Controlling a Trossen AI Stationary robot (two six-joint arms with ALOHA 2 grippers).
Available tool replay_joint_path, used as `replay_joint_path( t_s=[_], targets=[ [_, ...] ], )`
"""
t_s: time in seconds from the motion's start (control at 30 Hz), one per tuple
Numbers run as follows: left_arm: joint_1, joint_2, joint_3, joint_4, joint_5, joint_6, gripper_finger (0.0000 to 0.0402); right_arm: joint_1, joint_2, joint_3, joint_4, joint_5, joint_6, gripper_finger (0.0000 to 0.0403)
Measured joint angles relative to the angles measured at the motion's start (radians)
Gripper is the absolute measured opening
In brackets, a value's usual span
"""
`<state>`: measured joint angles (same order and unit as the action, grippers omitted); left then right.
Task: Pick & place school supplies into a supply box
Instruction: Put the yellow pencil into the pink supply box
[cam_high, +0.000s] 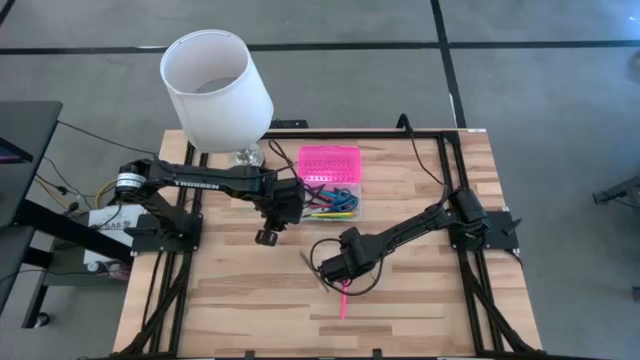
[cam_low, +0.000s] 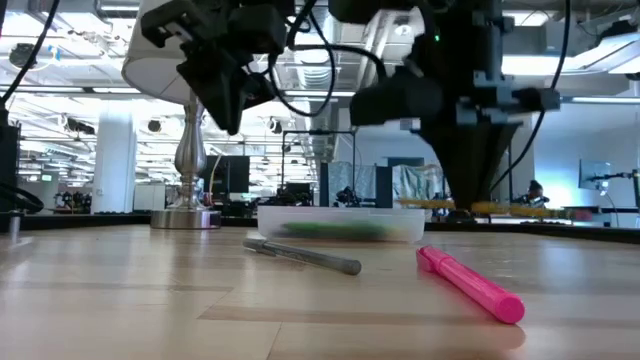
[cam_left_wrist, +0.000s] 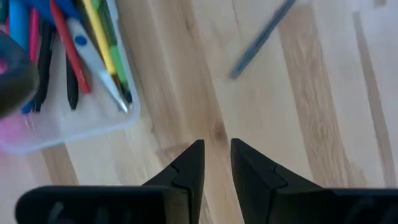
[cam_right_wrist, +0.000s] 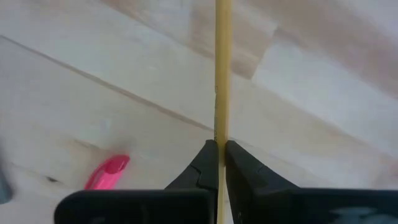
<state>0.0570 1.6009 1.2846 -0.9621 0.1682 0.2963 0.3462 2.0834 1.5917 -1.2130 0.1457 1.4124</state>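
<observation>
The right gripper is pinching a thin yellow pencil, its jaws shut tight on the shaft, and it is hanging over the middle of the wooden table. In the low view the pencil is sitting level in that grip, clear of the tabletop. A pink marker is lying on the table just below that gripper, nearer the front edge, and a grey pen is resting flat on the wood near the supply box.

The box is sitting toward the back of the table with its pink lid folded open, and its clear base is holding a jumble of pens in red, black, yellow, green and blue.

The left gripper is hovering just beside the box, its jaws standing narrowly apart with nothing between them.
</observation>
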Motion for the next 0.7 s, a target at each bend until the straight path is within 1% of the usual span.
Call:
replay_joint_path(
  t_s=[0.13,0.27,0.33,0.43,0.57,0.7],
  targets=[
    [0.019,-0.008,0.0,-0.032,-0.009,-0.001,0.0071,-0.001,-0.002,0.067,-0.078,0.019,-0.074,0.0001],
    [0.046,-0.044,-0.001,-0.048,-0.01,-0.029,0.0071,0.0,-0.002,0.123,-0.145,0.024,-0.167,0.0001],
    [0.06,-0.065,-0.001,-0.053,-0.011,-0.047,0.0071,0.0,-0.002,0.149,-0.19,0.046,-0.21,0.0],
    [0.083,-0.11,-0.001,-0.058,-0.017,-0.071,0.0071,-0.004,-0.002,0.185,-0.231,0.11,-0.276,0.0001],
    [0.11,-0.172,0.0,-0.06,-0.048,-0.114,0.0071,-0.032,-0.002,0.196,-0.236,0.188,-0.42,0.0001],
    [0.122,-0.225,0.0,-0.06,-0.104,-0.174,0.0071,-0.088,-0.002,0.196,-0.209,0.223,-0.605,0.0001]
  ],
)
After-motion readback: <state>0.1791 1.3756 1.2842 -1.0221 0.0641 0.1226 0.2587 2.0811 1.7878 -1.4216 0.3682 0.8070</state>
